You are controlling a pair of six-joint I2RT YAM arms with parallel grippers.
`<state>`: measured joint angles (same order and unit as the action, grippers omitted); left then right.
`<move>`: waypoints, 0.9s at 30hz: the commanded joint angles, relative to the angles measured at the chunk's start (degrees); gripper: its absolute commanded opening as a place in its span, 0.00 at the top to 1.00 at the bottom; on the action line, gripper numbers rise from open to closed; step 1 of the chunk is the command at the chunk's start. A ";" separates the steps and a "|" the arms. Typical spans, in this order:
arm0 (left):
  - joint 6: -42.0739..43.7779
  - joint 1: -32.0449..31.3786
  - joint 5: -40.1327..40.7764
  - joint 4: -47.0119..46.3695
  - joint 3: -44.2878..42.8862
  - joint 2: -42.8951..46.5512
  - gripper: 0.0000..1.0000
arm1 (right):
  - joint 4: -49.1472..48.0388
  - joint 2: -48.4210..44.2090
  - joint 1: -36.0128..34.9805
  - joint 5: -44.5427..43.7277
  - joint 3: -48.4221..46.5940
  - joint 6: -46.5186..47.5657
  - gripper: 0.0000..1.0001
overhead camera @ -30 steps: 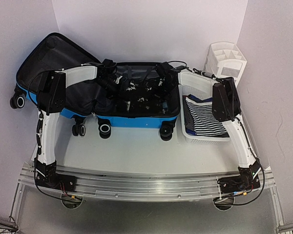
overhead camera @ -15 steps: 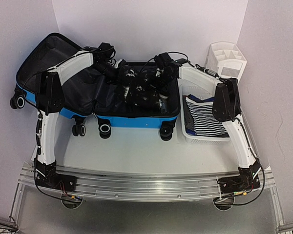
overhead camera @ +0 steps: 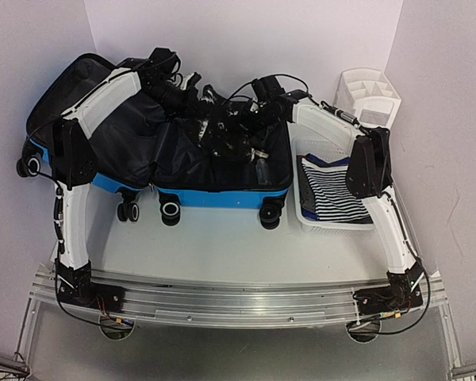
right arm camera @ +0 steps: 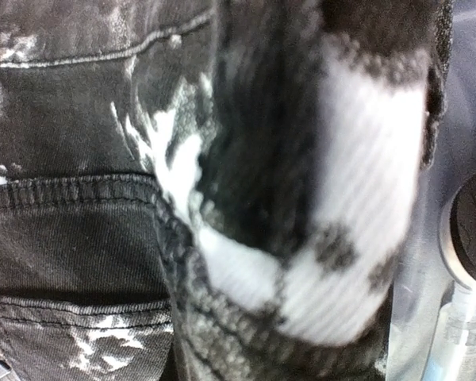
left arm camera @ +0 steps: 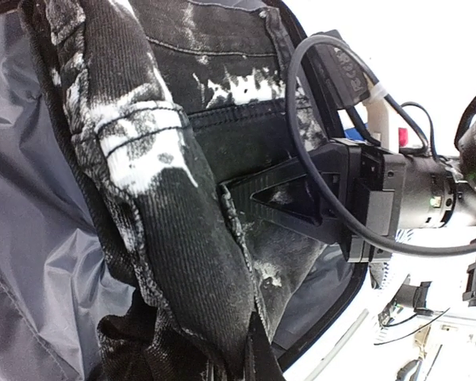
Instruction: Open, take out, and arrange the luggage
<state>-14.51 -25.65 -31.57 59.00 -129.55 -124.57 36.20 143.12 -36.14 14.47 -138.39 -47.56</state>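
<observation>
Two claws, the left gripper (overhead camera: 194, 95) and the right gripper (left arm camera: 230, 198), each pinch one bleached black garment (left arm camera: 166, 230) over the one open luggage (overhead camera: 214, 196), which lies mid-table, left of one white basket (overhead camera: 325, 221).

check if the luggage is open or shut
Open: on the luggage, the lid is swung back left, lining showing; dark clothes lie inside.

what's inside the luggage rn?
Black-and-white clothes bunched on the dark grey lining of the luggage, plus what looks like a clear bottle beside them. Anything under the clothes, the left arm or the right arm is covered.
</observation>
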 commanded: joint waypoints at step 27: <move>2.03 4.73 4.77 -9.67 27.68 9.34 1.00 | -5.18 -1.08 -1.04 -5.78 17.98 -9.88 0.32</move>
<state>-13.44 -20.67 -28.14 53.78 -103.20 -119.69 29.48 144.02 -37.52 15.44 -123.78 -57.34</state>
